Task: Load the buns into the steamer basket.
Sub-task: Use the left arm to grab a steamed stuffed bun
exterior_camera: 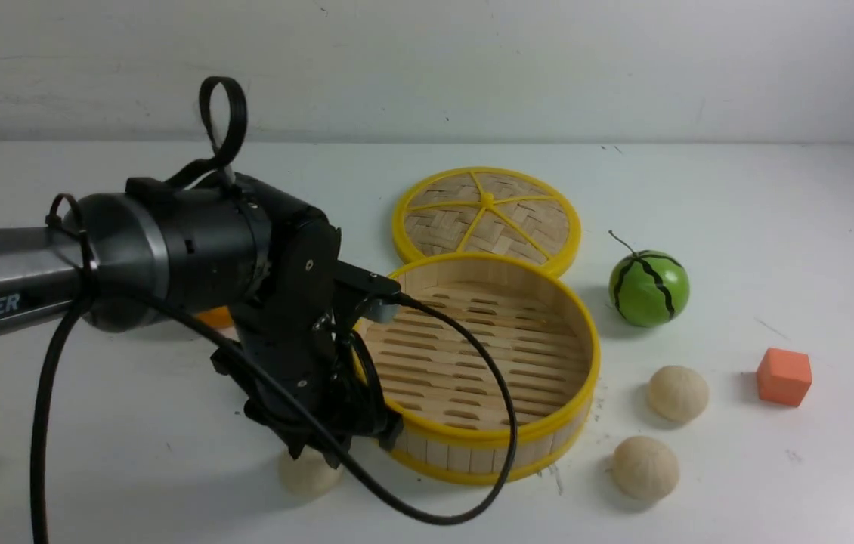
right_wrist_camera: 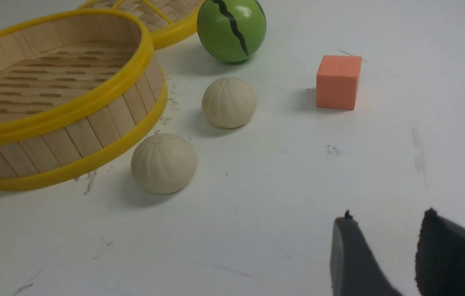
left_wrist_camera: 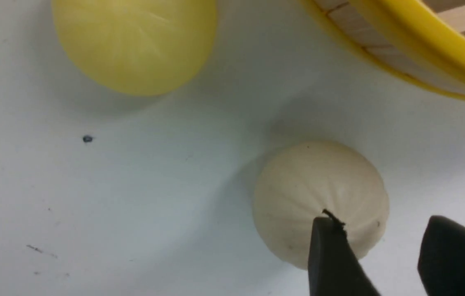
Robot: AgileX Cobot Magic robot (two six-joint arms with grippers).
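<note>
Hovering with the left gripper [left_wrist_camera: 380, 224] over a cream bun [left_wrist_camera: 319, 193] by the table's [exterior_camera: 775, 227] front edge, just beside the basket [exterior_camera: 540, 437], jaws apart, probably to straddle it. Holding the right gripper [right_wrist_camera: 384, 220] aside, jaws apart, empty. Nothing seen inside yet.

Left arm [exterior_camera: 4, 279] low from the left, left pincer [left_wrist_camera: 380, 230] downward, jaws apart; right pincer [right_wrist_camera: 387, 222] jaws apart

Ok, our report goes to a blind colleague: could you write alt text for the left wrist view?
A cream bun lies on the white table, with the left gripper close above it, jaws apart. A yellow bun lies beyond, and the basket edge shows nearby.
</note>
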